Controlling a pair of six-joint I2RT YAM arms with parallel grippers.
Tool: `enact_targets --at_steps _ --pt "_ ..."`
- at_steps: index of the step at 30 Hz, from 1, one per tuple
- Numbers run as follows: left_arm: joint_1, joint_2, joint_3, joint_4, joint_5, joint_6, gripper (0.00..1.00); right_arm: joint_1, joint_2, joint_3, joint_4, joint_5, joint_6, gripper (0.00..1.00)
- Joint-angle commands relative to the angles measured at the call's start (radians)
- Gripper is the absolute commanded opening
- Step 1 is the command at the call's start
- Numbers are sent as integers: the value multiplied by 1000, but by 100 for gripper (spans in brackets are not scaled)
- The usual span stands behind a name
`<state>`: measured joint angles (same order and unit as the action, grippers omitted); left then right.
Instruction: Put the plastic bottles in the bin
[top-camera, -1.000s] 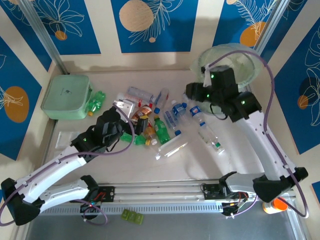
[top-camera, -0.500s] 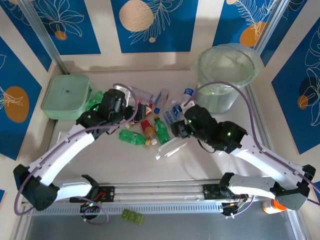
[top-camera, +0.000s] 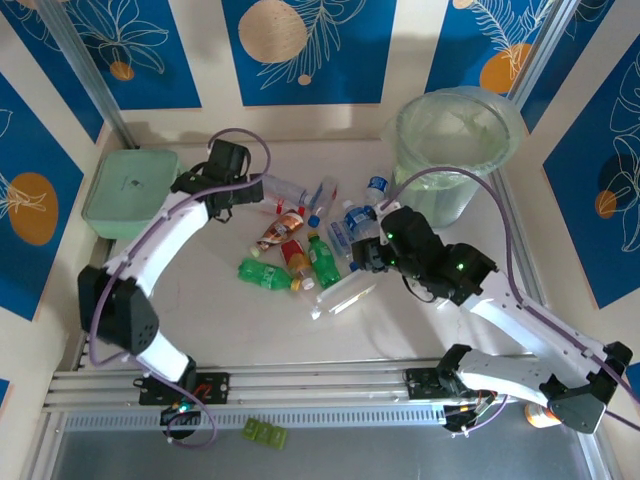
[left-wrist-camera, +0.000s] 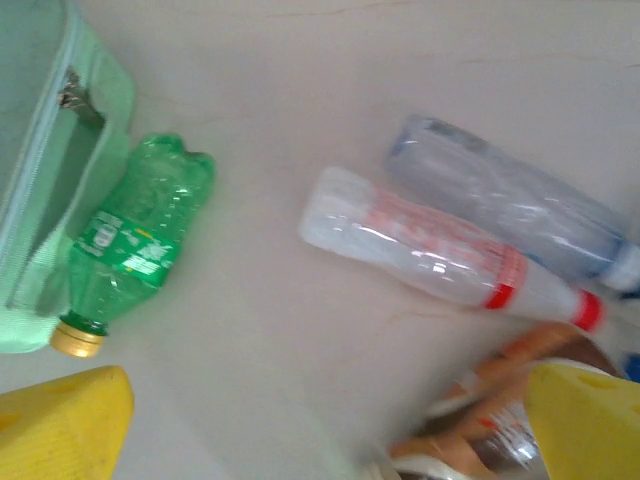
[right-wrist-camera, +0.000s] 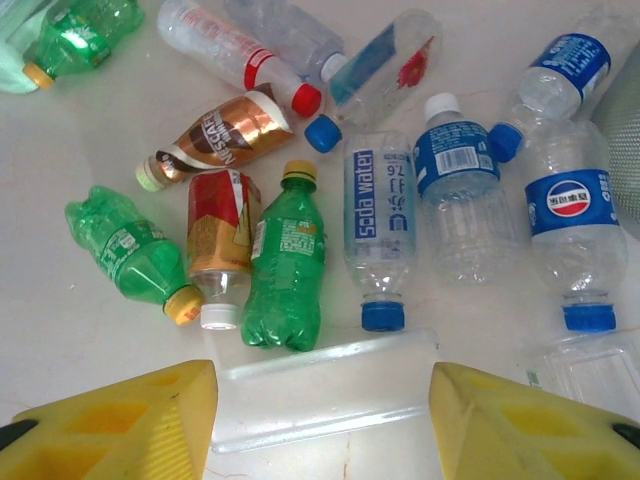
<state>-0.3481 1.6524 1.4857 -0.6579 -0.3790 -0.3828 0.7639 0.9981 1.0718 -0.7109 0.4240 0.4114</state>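
Clear, green and brown plastic makes up the heap of plastic bottles (top-camera: 322, 262) that is spread flat on the table (top-camera: 200, 310) to the left of the bin (top-camera: 440, 200), none of them yet inside it as far as can be seen. The right gripper (right-wrist-camera: 322, 385) is held over the edge of the heap nearest the bin, its fingers half-spread and nothing clamped. A flat clear container (right-wrist-camera: 330, 400) is seen lying lengthwise between them, so its long side runs along the closing line. Just beyond it lies the soda-water bottle (right-wrist-camera: 375, 225), blue cap toward the fingers and long axis pointing straight away from them. A closing grip would therefore fall across its width, and it is judged the easier pick. "Soda water" can be read on its label. On the neighbour closer to the bin, the Pepsi bottle (right-wrist-camera: 565, 215), a red, white and blue roundel is shown, but the characters cannot be read. The right arm is judged the nearer to the bin. The left gripper (left-wrist-camera: 330, 400) is held at the side of the heap far from the bin, fingers spread wide and empty. Ahead of them the red-labelled bottle (left-wrist-camera: 440, 255) lies slantwise, cap toward the bin side. A green bottle (left-wrist-camera: 135, 235) rests against the mint-green box (left-wrist-camera: 40, 200), farthest from the bin.
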Motion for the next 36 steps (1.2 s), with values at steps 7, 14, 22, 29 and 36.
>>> enact_targets --at_steps 7,14,22,29,36 --pt "175 314 276 -136 -32 153 94 -126 -24 -12 78 -301 54 58" --pt "232 449 417 -196 -6 295 90 -166 -10 -3 96 -395 72 58" --pt "260 553 451 -212 -26 327 89 -172 -3 -29 108 -401 81 58" --pt "282 635 498 -227 -54 314 85 -175 5 -27 100 -409 90 58" --pt "315 670 477 -215 -70 312 82 -174 12 -32 88 -414 102 58"
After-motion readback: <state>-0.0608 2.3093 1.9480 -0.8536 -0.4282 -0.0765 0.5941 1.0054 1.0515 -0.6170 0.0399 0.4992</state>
